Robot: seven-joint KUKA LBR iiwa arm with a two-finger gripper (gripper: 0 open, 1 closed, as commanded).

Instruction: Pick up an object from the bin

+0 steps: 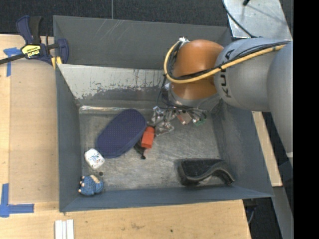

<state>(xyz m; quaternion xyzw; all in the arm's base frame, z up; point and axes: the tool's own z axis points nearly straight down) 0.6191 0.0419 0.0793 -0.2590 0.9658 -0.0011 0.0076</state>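
Observation:
My gripper (163, 122) hangs below the orange wrist cover near the middle of the bin's back part, its metal fingertips low over the floor. Just below and left of the fingertips lies a small orange-red piece with a black end (146, 138), close to the tips, though I cannot tell whether they touch. A dark blue oval pad (120, 132) lies to the left of it, its right edge next to the orange piece.
A black curved padded thing (204, 172) lies at the front right. A small white round thing (94, 158) and a blue lumpy toy (90, 185) sit in the front left corner. The arm comes in from the right.

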